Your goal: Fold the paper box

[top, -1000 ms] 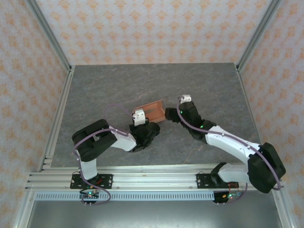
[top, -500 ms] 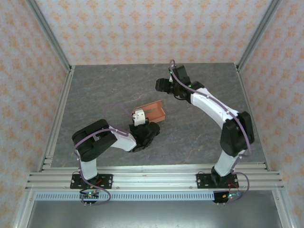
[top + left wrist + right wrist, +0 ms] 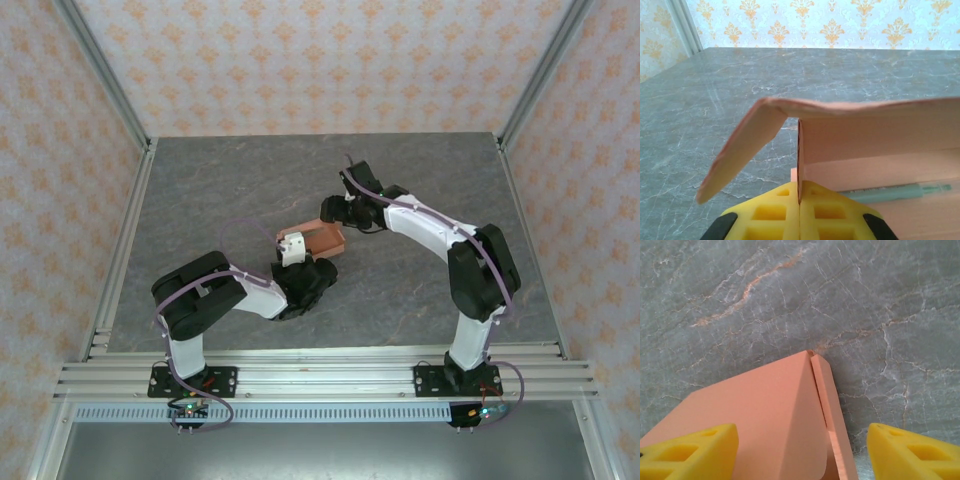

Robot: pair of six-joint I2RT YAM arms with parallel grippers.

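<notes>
While the left end effector (image 3: pixel 799 212) is clamped shut on one upright wall of the paper box (image 3: pixel 322 238) and the right end effector (image 3: pixel 802 452) hangs open astride its far corner, the box sits mid-way across the table (image 3: pixel 220 190), seemingly half-formed: walls raised, one flap (image 3: pixel 740 150) not yet tucked.

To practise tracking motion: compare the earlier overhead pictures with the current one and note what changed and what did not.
The right end effector left the right side of the paper box, swung away to the far side, then came back over the box's far edge, open, astride it. The left end effector stayed shut on a box panel; the box kept its place.
</notes>
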